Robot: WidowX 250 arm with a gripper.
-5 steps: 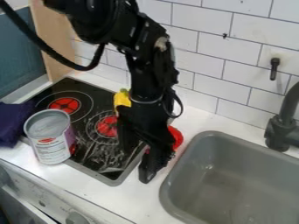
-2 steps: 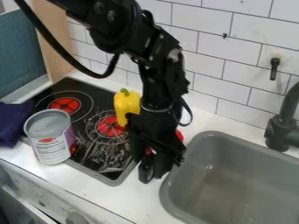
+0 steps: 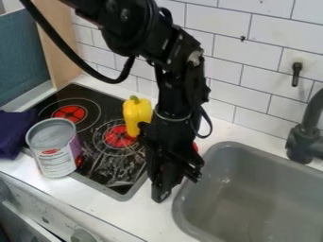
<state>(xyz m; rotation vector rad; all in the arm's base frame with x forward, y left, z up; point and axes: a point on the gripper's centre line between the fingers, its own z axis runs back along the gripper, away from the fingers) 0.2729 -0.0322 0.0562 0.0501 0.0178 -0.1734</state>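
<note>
Pincer-wise, the black metal-and-plastic-looking gripper [image 3: 165,186] is angled down between the black glass stove [image 3: 104,169] and grey sink [image 3: 181,205], probably so neither gets bumped. Whether it's wide, narrow or gripping can't be told. Some red, smooth-looking thing [image 3: 195,146] is partly hidden behind it; the yellow plastic-looking pepper [image 3: 135,115] is stood upright on the stove, likely steadied by its base.

Black tool [image 3: 166,187] over counter [image 3: 140,215] between stove [image 3: 112,107] and sink [image 3: 252,201], yellow pepper [image 3: 136,116], can [image 3: 55,153], cloth [image 3: 12,136]

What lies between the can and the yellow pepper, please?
Between the can and the yellow pepper lies a stretch of black stovetop, as the camera view shows.
</note>
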